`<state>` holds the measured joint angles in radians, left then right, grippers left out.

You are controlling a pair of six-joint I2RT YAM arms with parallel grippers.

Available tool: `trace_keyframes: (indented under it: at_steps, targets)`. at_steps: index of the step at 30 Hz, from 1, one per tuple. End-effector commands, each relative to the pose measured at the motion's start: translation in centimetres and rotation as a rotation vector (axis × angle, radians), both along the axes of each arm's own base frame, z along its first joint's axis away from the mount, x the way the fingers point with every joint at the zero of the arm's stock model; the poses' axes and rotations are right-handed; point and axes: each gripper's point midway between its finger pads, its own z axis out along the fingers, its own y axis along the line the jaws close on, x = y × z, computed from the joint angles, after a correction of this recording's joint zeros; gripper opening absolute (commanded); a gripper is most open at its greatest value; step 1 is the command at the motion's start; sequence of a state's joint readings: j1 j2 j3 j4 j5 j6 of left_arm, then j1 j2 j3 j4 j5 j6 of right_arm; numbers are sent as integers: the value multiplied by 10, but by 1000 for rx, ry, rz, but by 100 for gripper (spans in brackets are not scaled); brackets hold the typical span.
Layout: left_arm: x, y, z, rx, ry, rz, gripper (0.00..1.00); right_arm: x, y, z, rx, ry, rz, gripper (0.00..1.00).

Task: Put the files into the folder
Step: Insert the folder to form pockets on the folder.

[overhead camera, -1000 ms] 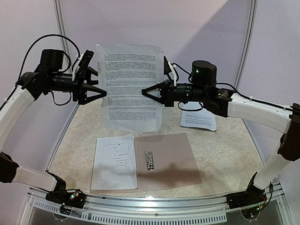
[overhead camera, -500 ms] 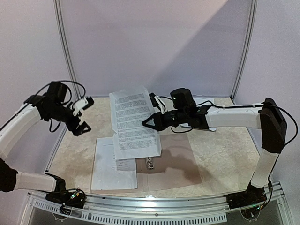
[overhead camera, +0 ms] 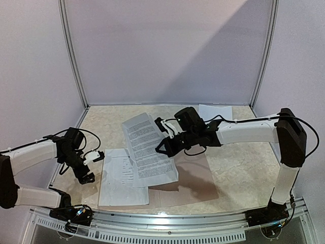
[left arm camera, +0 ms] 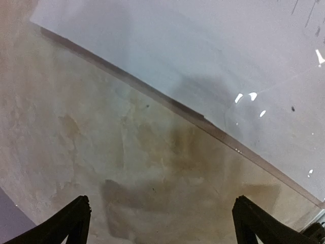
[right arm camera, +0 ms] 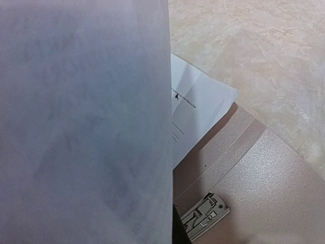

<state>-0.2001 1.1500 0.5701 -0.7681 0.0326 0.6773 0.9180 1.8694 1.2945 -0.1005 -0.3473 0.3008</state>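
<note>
Files (overhead camera: 149, 150) white, black text, folder (overhead camera: 198, 183) tan

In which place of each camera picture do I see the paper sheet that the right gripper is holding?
Top external: the held sheet is in the centre, tilted, its lower corner overlapping the folder.
Left wrist: not in it.
Right wrist: the held sheet fills the left half, blurred.
Shared landmark: the tan folder, to the right of the sheet in both of those views.
</note>
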Motion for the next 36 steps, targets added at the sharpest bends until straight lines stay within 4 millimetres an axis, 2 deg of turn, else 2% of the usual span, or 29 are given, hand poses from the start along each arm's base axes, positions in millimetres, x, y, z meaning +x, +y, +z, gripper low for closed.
trace_keyframes:
  at_steps: [1,7,16,21,30,36]
  targets:
    - [13,-13,11,-58,-78,-48,100,-12,1,-26,-91,-9,22,0]
    - [9,-16,10,-63,-73,-66,99,-23,18,-36,-55,46,42,0]
    - [7,-22,10,-86,-64,-89,100,-28,40,-31,27,104,78,0]
    - [2,-24,5,-92,-36,-116,99,-35,51,-48,69,246,57,0]
    - [-2,-20,-6,-54,-18,-178,91,-23,72,-68,112,437,-65,0]
    - [-9,-17,-19,-42,-3,-197,86,-19,78,-87,117,540,-139,0]
